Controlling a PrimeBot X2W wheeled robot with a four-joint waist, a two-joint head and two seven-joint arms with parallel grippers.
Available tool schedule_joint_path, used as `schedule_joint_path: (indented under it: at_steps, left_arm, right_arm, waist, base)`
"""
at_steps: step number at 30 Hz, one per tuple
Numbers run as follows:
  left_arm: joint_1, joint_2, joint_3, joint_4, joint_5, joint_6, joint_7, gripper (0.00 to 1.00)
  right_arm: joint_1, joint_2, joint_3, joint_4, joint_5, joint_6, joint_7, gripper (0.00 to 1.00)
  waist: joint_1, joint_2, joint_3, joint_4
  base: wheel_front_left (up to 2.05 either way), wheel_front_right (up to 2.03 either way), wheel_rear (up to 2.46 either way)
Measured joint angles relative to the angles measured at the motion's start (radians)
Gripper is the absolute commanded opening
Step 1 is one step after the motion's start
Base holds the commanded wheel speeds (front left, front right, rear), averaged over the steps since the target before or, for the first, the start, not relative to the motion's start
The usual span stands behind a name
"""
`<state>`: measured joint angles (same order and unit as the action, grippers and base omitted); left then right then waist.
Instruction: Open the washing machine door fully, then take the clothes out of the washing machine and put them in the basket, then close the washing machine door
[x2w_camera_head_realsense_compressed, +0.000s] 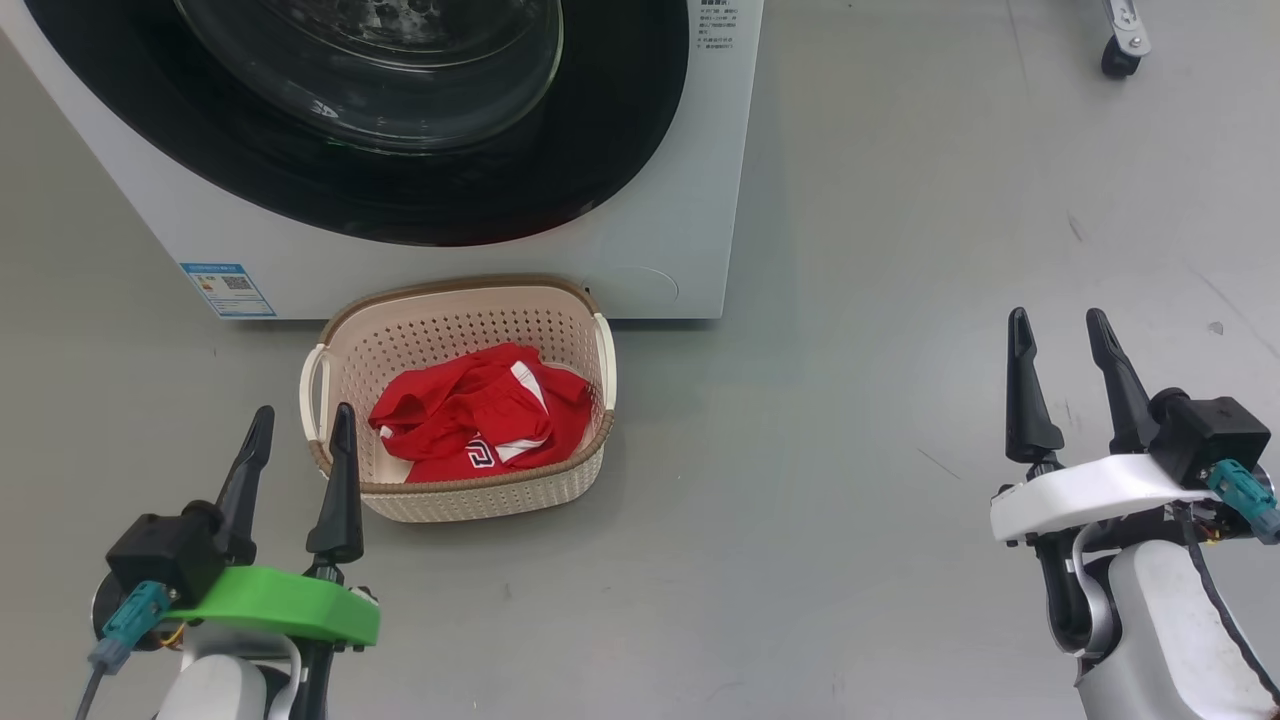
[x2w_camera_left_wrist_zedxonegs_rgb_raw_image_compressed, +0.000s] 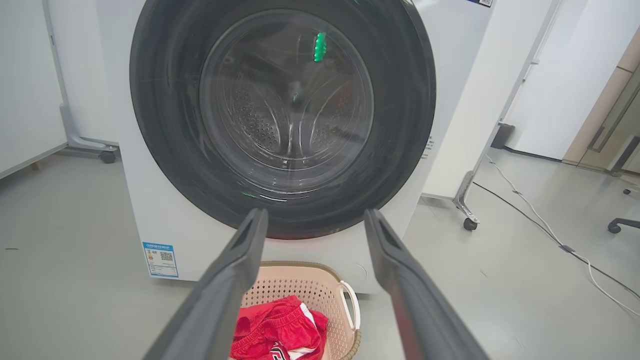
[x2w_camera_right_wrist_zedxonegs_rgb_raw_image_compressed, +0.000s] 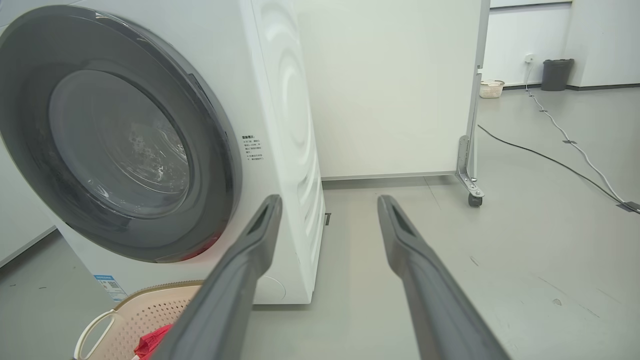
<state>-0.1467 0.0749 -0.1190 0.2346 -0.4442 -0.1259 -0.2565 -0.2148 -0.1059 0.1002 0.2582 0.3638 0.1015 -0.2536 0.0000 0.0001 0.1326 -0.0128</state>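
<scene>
While the washing machine door (x2w_camera_left_wrist_zedxonegs_rgb_raw_image_compressed: 282, 115) sits shut, flush against the front of the white washing machine (x2w_camera_head_realsense_compressed: 690, 200), the red clothes (x2w_camera_head_realsense_compressed: 480, 415) lie bunched in the basket (x2w_camera_head_realsense_compressed: 480, 500). White trim and part of a white letter show on the red fabric. The cream basket stands on the grey floor (x2w_camera_head_realsense_compressed: 850, 450) just in front of the machine, below the door's black rim. Whether its far edge touches the machine's base is not clear. Through the bulging glass, the left wrist view shows the perforated steel drum (x2w_camera_left_wrist_zedxonegs_rgb_raw_image_compressed: 260, 125). A small blue label (x2w_camera_head_realsense_compressed: 227, 290) is stuck low on the machine's front, to the left of the basket.

The left gripper (x2w_camera_head_realsense_compressed: 305, 410) is at the basket's near left corner, fingers spread wide with nothing between them. In its own wrist view the two fingers frame the lower part of the door and the basket. The right gripper (x2w_camera_head_realsense_compressed: 1057, 313) is well apart to the right over bare floor, also spread wide and holding nothing, and it points past the machine's right side.

Farther out, a white panel on castors (x2w_camera_right_wrist_zedxonegs_rgb_raw_image_compressed: 390, 85) stands behind the machine, and a cable (x2w_camera_right_wrist_zedxonegs_rgb_raw_image_compressed: 550, 160) runs across the floor. A grey bin (x2w_camera_right_wrist_zedxonegs_rgb_raw_image_compressed: 556, 74) and a second small pale basket (x2w_camera_right_wrist_zedxonegs_rgb_raw_image_compressed: 492, 88) stand by the far wall.
</scene>
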Motion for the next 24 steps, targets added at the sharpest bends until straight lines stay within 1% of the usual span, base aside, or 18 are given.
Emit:
schedule_joint_path:
  at_steps: [5,9,24]
  left_arm:
    - [0.010,-0.001,-0.002,0.001,0.000,0.000,0.000,1.00]
    - [0.013,-0.002,0.002,0.000,0.000,0.000,0.000,1.00]
    - [0.020,-0.007,0.012,0.001,-0.002,0.000,0.000,1.00]
  right_arm:
    - [0.015,0.007,-0.001,-0.004,-0.004,0.001,0.000,1.00]
    - [0.024,0.005,0.005,-0.004,-0.031,0.001,0.000,1.00]
    - [0.041,0.010,-0.002,-0.017,-0.039,0.001,0.000,1.00]
  waist:
    - [0.0000,0.0000,-0.007,0.000]
    - [0.0000,0.0000,-0.011,0.002]
    - [0.0000,0.0000,-0.019,0.010]
  base:
    - [0.00,0.00,0.00]
    - [0.00,0.00,0.00]
    - [0.00,0.00,0.00]
